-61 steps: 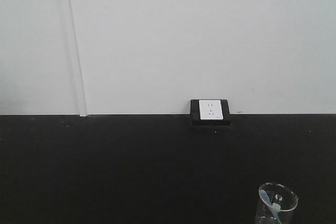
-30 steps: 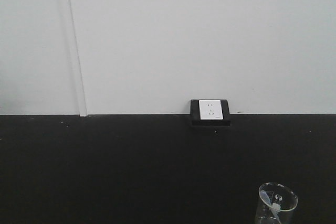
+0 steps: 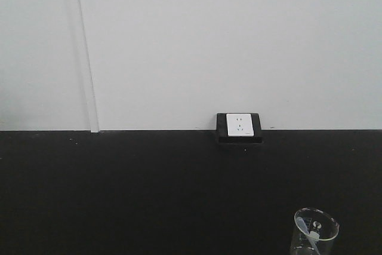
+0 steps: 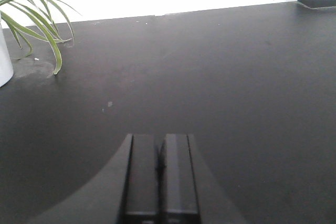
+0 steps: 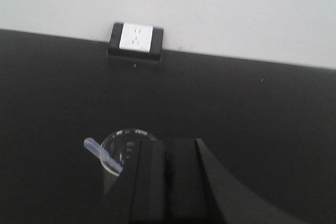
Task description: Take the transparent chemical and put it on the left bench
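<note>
Right pincer (image 5: pixel 167 182), fingers together and empty, hovers just beside the transparent chemical (image 5: pixel 128 145), apparently lining up a grasp. The beaker stands upright on the black surface (image 5: pixel 252 119), pipette (image 5: pixel 102 155) leaning inside. Left pincer (image 4: pixel 159 174) also together. Wall socket (image 5: pixel 135 36) beyond.

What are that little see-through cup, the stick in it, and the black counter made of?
Beaker: probably clear glass; see-through wall, bright rim, white printed marks. Pipette: likely translucent plastic, cloudy and bluish. Counter: matte black, dull with no sharp reflections; material unclear.
</note>
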You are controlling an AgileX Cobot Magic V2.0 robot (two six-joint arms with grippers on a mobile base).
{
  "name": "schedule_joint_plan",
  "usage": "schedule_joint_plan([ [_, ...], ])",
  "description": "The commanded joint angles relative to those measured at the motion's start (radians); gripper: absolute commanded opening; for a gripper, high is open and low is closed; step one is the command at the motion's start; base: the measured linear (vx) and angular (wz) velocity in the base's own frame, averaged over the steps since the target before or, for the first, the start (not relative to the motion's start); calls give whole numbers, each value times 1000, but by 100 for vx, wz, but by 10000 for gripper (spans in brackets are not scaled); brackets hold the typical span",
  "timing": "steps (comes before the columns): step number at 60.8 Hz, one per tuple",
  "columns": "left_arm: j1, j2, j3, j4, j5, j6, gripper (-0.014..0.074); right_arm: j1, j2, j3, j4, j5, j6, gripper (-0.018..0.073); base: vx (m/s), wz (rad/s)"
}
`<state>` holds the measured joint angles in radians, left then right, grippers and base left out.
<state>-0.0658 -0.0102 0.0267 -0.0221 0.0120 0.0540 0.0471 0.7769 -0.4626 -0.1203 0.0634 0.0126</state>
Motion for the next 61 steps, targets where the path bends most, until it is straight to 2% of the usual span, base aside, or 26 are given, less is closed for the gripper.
schedule_joint_plan([
  [1, -2, -19, 16, -1, -78, -8, -3, -5, 68, -38, -8, -118, 23, 230, 0, 0],
  [10, -2, -19, 16, -1, -78, -8, -3, -5, 186, -38, -9, -241, 26, 405, 0, 0],
  [17, -2, -19, 16, -1, -78, -8, -3, 1, 297, -38, -48, -403, 11, 482, 0, 0],
  [25, -2, -19, 16, -1, -78, -8, -3, 59, 388, -38, -178, -481, 34, 494, 0, 0],
  [30, -2, -19, 16, -1, -78, -8, -3, 98, 434, -38, -225, -506, 41, 494, 0, 0],
  [43, -2, -19, 16, -1, -78, -8, -3, 100, 573, -43, -223, -634, 41, 494, 0, 0],
  [54, -2, -19, 16, -1, -78, -8, -3, 100, 684, -127, -223, -632, -2, 492, 0, 0],
  [61, -2, -19, 16, -1, -78, -8, -3, 100, 756, -197, -223, -610, 16, 492, 0, 0],
])
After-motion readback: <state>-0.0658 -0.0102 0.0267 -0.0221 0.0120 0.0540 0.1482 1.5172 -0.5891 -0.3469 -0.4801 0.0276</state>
